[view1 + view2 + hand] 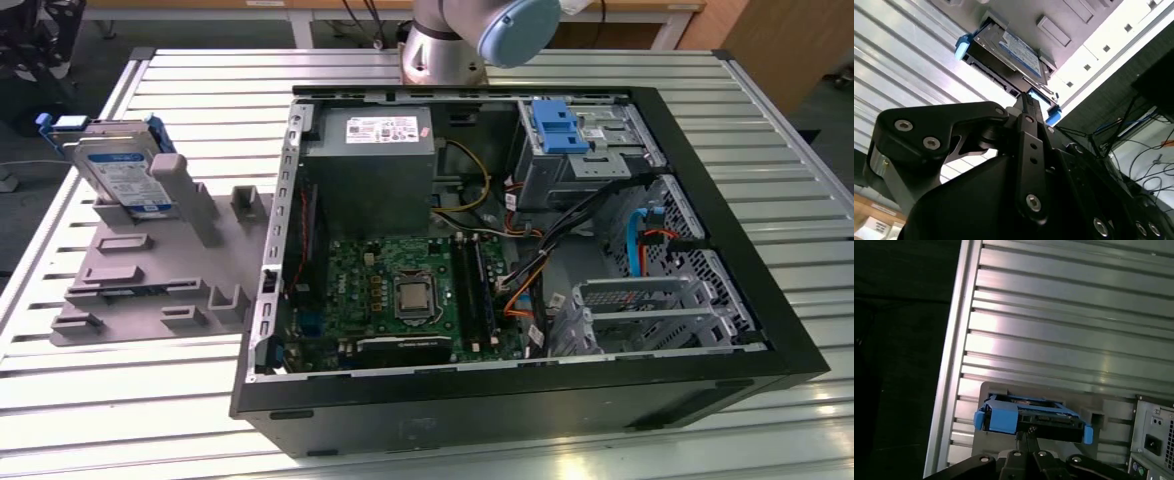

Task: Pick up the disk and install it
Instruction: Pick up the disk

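The disk is a silver hard drive with a white-and-blue label and blue side rails. It stands tilted on edge in a grey holder at the exterior view's left, outside the computer case. Both wrist views look along my gripper towards the disk, which sits just past the fingertips with a gap between them. In the second wrist view the gripper points at the disk's connector end. The fingers meet at the tip, shut with nothing between them.
An open black computer case lies on the slatted metal table. Inside are a grey power supply box, a green motherboard, cables, a flat blue latch and a metal drive cage. My arm's base stands behind the case.
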